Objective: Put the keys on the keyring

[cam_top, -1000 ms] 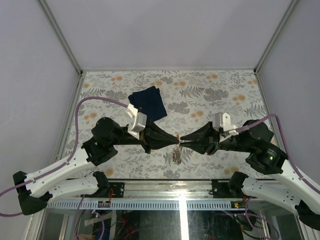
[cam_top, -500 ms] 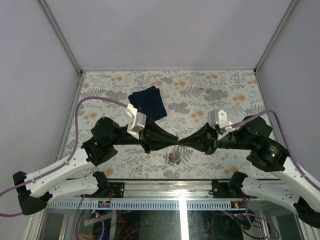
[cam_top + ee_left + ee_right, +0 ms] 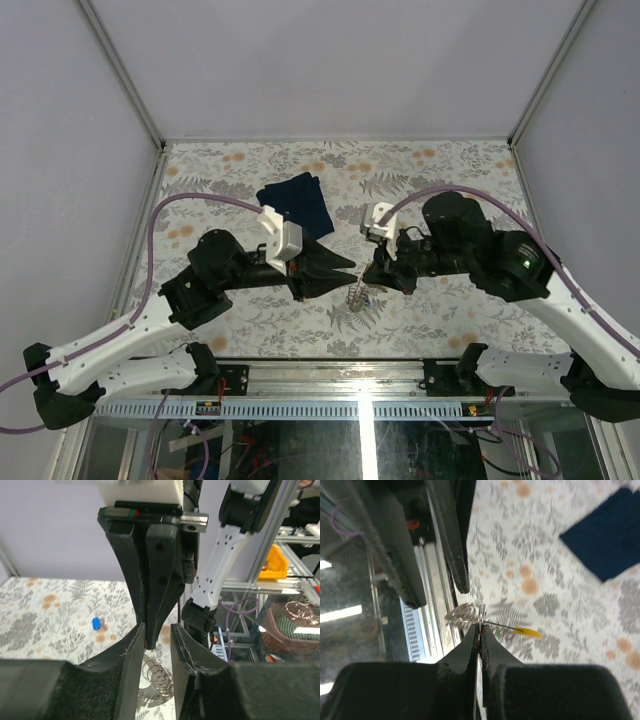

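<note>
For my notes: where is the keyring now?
Top view: the keyring hangs near the centre from the shut right fingers, beside the open left fingers.

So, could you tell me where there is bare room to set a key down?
Bare tabletop runs along the far edge, behind the navy cloth and the right arm. The middle is crowded: the left gripper and right gripper meet at the keyring.

The top camera looks down from high on the near side over the whole table [image 3: 440, 170], while each wrist camera rides close behind its own jaws, facing inward — all three share the keyring [image 3: 357, 295] near centre.
</note>
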Available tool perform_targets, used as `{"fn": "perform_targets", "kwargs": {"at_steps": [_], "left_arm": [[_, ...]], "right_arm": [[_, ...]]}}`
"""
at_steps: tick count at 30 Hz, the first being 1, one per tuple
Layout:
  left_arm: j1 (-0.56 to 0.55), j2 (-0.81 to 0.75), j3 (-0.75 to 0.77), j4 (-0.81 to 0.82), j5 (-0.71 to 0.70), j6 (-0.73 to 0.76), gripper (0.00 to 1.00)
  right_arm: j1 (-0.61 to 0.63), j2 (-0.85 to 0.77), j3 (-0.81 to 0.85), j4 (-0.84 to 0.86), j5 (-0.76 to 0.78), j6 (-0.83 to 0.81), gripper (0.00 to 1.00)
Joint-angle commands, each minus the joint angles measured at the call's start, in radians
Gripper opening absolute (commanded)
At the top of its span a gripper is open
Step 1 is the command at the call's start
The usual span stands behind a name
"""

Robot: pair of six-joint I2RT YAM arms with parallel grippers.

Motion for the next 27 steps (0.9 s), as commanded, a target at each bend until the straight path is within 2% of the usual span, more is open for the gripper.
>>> {"fn": "perform_targets", "kwargs": {"at_steps": [1,8,12,20,27], "left_arm": [[-0.005,0.017,0.034,-0.123,-0.065,0.077,0.28],[-0.005,0.025,0.019,-0.162,-0.04,0.095,0.3],[-0.005,0.045,0.028,-0.156,0.01,0.095,0.3],[-0.005,0.097,0.062,-0.128,0.127,0.088,0.3],[-0.005,0.115,0.071,-0.128,0.142,0.094,0.27]], "right_arm": [[0.005,0.063,0.099,-0.214,0.08,-0.026,0.0],[0.006,0.125,0.183,-0.315,0.088,0.018,0.0],[0.005,0.159,0.241,-0.354,0.026,0.038,0.0],[0.005,0.163,0.241,-0.337,-0.04,0.037,0.0],[0.005,0.164,0.231,-0.32,-0.056,0.041,0.0]]}}
